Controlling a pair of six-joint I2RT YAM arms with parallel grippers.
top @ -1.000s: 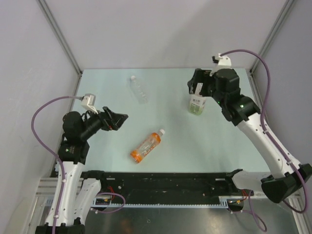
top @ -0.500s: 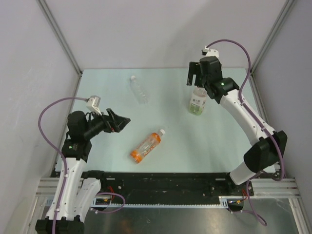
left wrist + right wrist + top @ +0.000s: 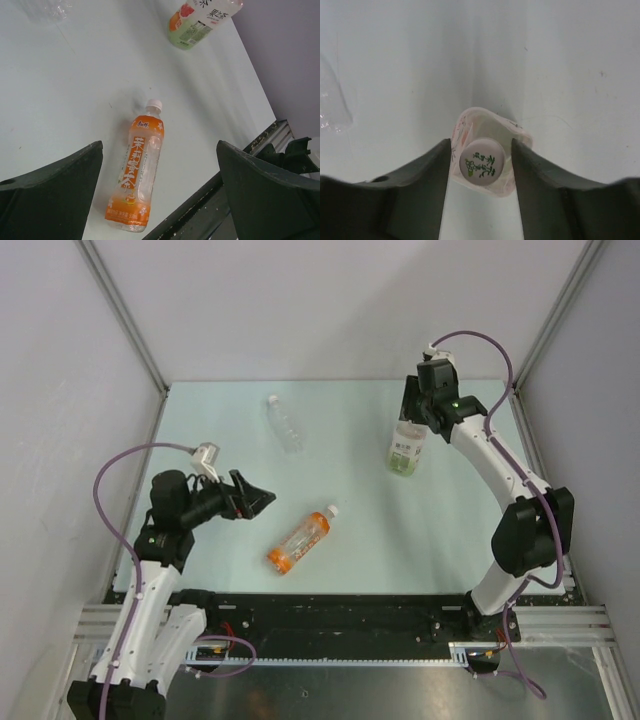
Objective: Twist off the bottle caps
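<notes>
Your right end effector (image 3: 481, 147) hangs straight over the yellow-green bottle (image 3: 405, 452), which stands upright at the far right of the table (image 3: 220, 420). In the right wrist view its fingers (image 3: 420, 190) sit on either side of the white cap (image 3: 481, 168), partly apart, with a thin sliver of gap showing on each side, so nothing is clamped

Your left end effector (image 3: 255, 502) is spread wide and holds nothing, poised above the table's near left part. Its wrist camera looks down on the orange bottle (image 3: 135, 185), which lies on its side near the middle front with its white cap (image 3: 153, 105) on and pointing toward the far right

The clear bottle (image 3: 285, 423) lies on its side at the far middle, well apart from both arms; you cannot make out its cap
</notes>
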